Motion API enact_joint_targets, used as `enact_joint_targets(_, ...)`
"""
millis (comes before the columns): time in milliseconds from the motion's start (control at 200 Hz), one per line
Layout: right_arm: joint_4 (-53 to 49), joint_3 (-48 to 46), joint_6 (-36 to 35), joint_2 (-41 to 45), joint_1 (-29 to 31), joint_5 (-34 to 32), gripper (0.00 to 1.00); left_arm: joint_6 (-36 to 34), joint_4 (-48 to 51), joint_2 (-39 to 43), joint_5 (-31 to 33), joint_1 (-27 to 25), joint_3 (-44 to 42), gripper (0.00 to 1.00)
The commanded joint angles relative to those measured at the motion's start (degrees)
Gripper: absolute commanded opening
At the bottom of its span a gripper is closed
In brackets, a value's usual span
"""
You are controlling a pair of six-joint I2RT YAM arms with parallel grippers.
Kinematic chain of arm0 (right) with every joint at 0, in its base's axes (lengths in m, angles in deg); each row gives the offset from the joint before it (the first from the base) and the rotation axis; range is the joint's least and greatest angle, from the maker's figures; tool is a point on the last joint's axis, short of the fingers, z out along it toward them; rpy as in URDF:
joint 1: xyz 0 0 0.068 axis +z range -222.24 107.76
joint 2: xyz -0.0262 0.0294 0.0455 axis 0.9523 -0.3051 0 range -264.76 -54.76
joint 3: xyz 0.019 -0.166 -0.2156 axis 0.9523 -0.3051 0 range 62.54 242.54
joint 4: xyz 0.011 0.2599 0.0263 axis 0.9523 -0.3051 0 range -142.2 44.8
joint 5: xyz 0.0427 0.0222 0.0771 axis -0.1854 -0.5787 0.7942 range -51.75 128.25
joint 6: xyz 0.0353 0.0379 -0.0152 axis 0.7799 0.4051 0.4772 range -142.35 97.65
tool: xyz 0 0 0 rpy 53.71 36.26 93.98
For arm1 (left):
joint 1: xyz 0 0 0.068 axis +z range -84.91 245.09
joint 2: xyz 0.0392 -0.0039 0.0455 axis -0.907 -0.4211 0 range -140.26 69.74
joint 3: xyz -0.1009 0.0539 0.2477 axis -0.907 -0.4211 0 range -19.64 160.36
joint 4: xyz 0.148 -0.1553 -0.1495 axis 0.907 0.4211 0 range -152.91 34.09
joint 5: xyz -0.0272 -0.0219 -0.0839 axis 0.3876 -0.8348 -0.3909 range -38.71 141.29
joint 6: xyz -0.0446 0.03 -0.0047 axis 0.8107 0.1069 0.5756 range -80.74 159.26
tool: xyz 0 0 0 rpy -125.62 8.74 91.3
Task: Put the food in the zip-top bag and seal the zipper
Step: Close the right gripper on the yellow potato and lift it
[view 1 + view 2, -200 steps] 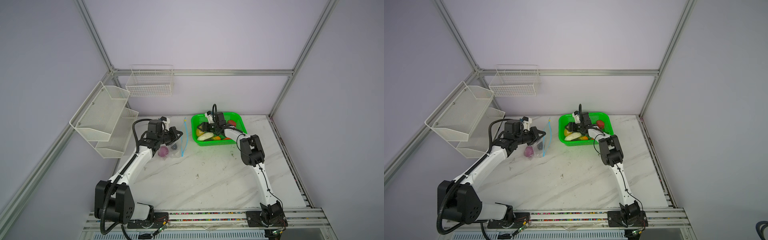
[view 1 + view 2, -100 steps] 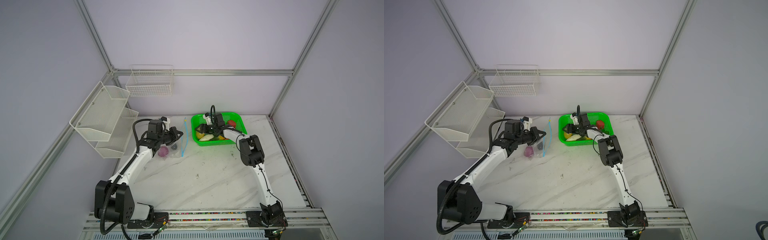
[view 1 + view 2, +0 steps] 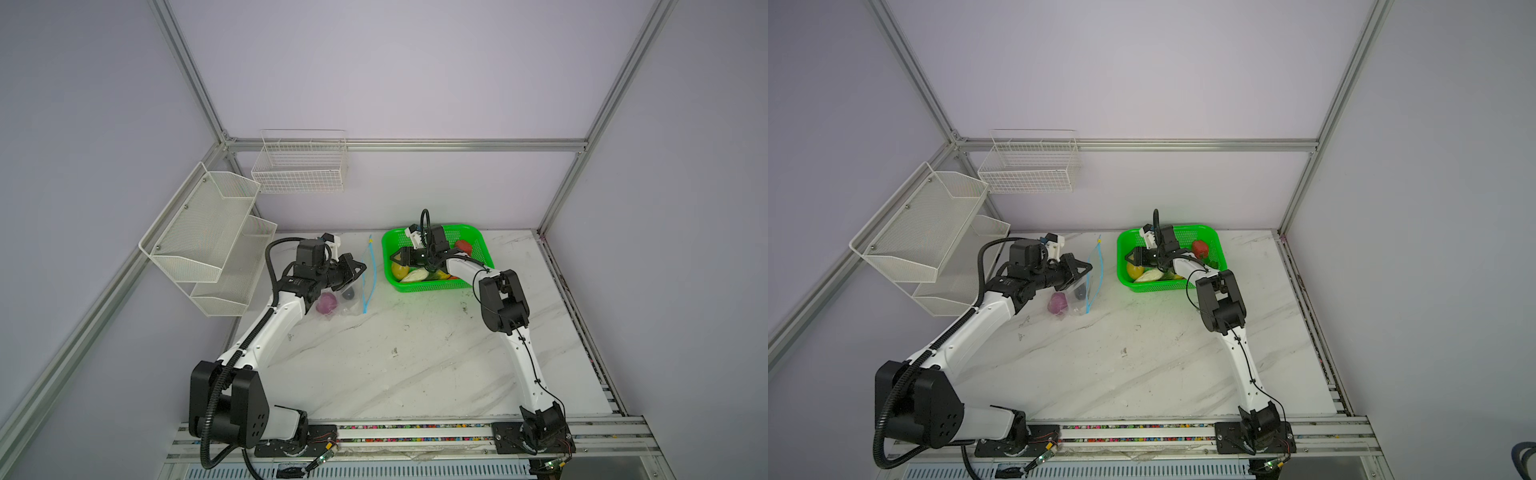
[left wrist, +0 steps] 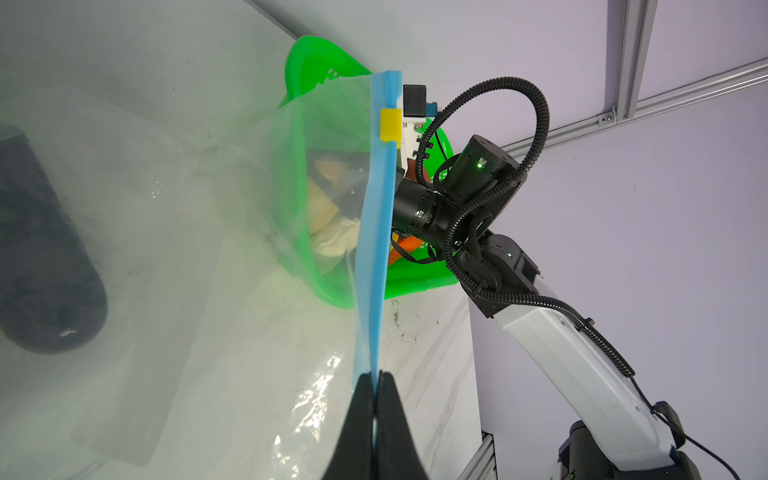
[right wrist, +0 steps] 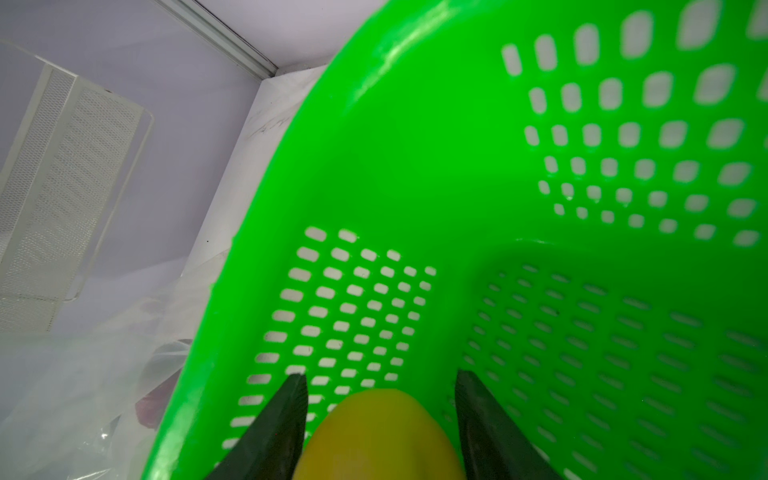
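- Yellow-brown toy potato point(image 5: 376, 436) sits in the green perforated plastic basket point(image 5: 415, 166), between the parted jaws of your right gripper point(image 5: 380, 376) — whether they press it yet, you cannot tell.
- Your left gripper point(image 4: 376, 376) is pinched on the light blue zipper strip point(image 4: 376, 270), holding the clear crinkly zip-top bag point(image 3: 347, 301) beside the basket — that edge faces the potato.

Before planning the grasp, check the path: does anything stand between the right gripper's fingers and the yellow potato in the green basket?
Nothing visible does. In the right wrist view the yellow potato lies between the fingers of the right gripper, with the green basket wall beyond it.
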Motion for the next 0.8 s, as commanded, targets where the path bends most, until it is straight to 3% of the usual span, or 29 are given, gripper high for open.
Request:
enact_joint_targets(0, -0.66, 0.08, -0.37, 5.62, -0.44, -2.08, 0.51, -1.50, -0.24, 1.35, 0.30, -0.20, 2.71, 0.00)
enact_joint_targets(235, 2.87, -3.15, -1.07, 12.19, -1.00, -6.57, 0.42, -1.48, -0.29, 1.57, 0.89, -0.14, 2.57, 0.00)
enact_joint_targets(795, 34.35, -29.23, 18.23, 29.14, -0.73, -11.83, 0.31, -1.11, -0.98, 1.02, 1.11, -0.14, 2.48, 0.00)
